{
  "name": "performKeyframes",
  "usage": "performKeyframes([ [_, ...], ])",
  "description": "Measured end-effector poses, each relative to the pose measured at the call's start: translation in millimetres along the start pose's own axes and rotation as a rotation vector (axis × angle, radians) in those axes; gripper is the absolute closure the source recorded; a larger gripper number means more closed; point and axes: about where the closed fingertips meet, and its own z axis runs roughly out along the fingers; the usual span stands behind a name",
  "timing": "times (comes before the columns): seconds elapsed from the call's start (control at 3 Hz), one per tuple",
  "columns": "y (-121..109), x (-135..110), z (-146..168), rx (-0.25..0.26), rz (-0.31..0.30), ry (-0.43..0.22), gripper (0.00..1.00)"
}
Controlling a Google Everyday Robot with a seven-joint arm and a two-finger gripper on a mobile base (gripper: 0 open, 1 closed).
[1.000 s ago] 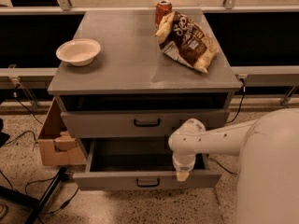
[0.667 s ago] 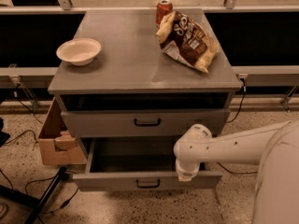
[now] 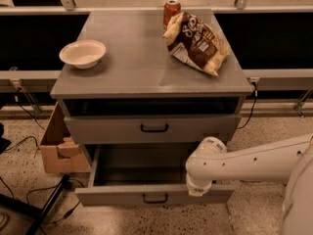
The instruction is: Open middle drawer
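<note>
The middle drawer (image 3: 117,196) is pulled out toward me, its flat grey front low in view with a small black bar handle (image 3: 155,198) at centre. Its dark inside looks empty. My gripper (image 3: 198,189) hangs from the white arm (image 3: 254,163), which reaches in from the right. It points down at the drawer's front edge, right of the handle. The drawer above (image 3: 112,129) is pushed in, with its own black handle (image 3: 154,128).
On the grey cabinet top (image 3: 142,62) are a white bowl (image 3: 82,53), a brown chip bag (image 3: 195,43) and a red can (image 3: 171,10). A cardboard box (image 3: 58,148) stands left of the cabinet. Cables and a black stand leg (image 3: 46,207) lie on the floor.
My arm end has moved a little right and toward me. The open drawer's front sits slightly further out than before.
</note>
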Motion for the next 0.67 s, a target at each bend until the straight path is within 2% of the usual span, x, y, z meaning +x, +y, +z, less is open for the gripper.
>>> performKeyframes([
  [0.33,0,0,0,0.0,0.0,0.0,1.0],
  [0.67,17,6,-4,0.019,0.031,-0.012,1.0],
])
